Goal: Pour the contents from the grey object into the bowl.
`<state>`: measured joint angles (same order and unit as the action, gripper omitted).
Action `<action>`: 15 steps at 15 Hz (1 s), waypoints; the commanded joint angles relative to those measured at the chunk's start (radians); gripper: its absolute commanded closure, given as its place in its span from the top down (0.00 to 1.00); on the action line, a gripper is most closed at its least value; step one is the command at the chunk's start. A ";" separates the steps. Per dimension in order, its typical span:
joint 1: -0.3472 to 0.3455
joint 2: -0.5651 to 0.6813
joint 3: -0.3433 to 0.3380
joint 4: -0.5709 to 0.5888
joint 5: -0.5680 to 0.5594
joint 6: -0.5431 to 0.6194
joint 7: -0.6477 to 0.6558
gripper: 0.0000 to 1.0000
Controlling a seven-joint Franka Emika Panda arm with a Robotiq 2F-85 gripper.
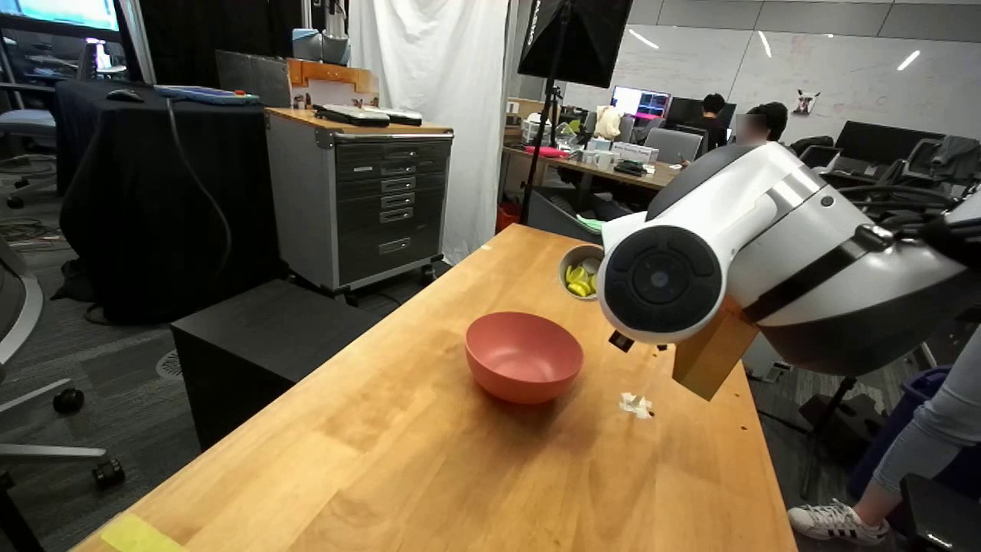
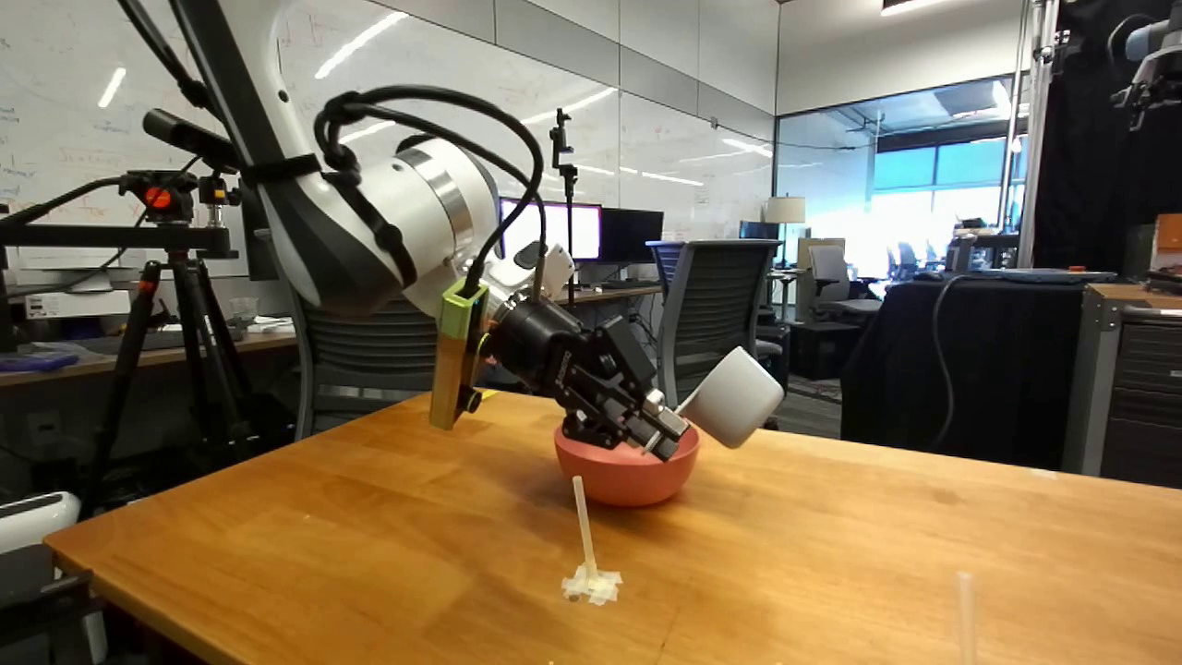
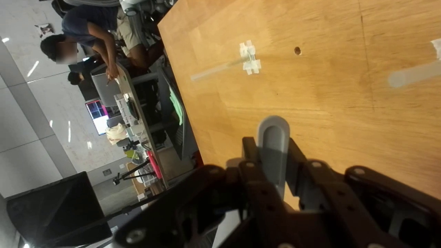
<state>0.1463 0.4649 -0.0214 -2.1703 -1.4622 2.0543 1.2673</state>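
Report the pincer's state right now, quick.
Pincer: closed, holding the grey cup by its handle.

Yellow pieces (image 1: 579,285) perhaps partly hidden

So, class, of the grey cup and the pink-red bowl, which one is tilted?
The grey cup, held by its handle in the claw, with yellow pieces inside, is tilted; the wider pink-red bowl sits upright on the table.
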 commanded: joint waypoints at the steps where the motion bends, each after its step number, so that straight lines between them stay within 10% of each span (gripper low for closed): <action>1: -0.007 0.022 0.026 0.024 -0.076 -0.077 0.072 0.06; 15: 0.007 0.098 0.092 0.031 -0.142 -0.211 0.142 0.06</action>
<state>0.1478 0.5379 0.0526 -2.1594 -1.5672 1.9064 1.3776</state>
